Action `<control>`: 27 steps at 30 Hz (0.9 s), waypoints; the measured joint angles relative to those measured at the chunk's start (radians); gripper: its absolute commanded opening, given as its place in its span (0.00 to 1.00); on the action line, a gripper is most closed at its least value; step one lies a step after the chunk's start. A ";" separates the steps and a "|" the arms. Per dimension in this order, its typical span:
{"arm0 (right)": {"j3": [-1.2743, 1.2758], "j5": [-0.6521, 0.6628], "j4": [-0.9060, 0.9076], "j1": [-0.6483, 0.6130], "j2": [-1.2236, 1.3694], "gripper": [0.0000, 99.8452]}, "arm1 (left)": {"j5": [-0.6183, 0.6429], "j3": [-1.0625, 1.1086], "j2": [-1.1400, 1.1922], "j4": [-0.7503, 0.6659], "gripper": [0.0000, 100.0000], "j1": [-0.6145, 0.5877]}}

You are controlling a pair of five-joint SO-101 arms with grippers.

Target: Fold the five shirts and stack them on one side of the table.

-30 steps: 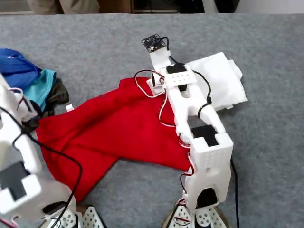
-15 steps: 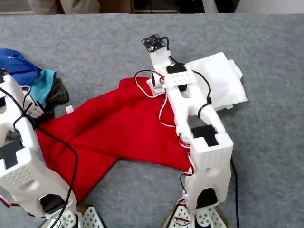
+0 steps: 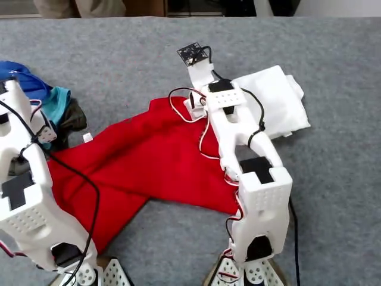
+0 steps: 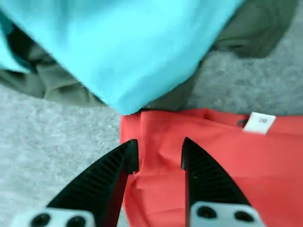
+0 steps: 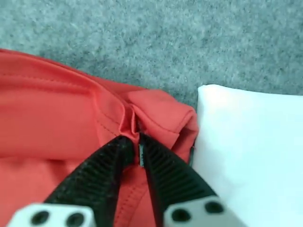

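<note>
the red shirt [image 3: 143, 161] lies spread on the grey counter [image 3: 333, 179]. the right pincer [image 5: 137, 140] pinches its edge just beside the folded white shirt [image 3: 277, 104]; the left pincer [image 4: 159, 146] stands parted over its other end, near the teal shirt [image 4: 118, 42].

red cloth shirt [image 3: 137, 161]: matt, stitched hems, puckered in right gripper [image 5: 140, 142] | left gripper [image 4: 158, 147] and right gripper: black ribbed matt plastic on white plastic | white folded cloth shirt [image 5: 255, 142] beside right gripper: smooth, matt | turquoise cloth shirt [image 4: 142, 42] beyond left gripper: smooth | grey table covering [image 3: 333, 53]: rough, fuzzy felt
</note>
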 measured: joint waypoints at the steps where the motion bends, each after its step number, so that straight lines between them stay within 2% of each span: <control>1: 0.000 0.000 0.000 0.000 0.000 0.00 | -0.029 0.000 0.003 -0.003 0.16 0.002; 6: 0.000 0.000 0.000 0.000 0.000 0.00 | -0.210 0.015 0.051 -0.061 0.16 0.003; 8: 0.000 0.000 0.000 0.000 0.000 0.00 | -0.242 0.015 0.072 -0.069 0.16 0.002; 27: 0.000 0.000 0.000 0.000 0.000 0.00 | -0.259 0.021 0.100 -0.110 0.16 -0.018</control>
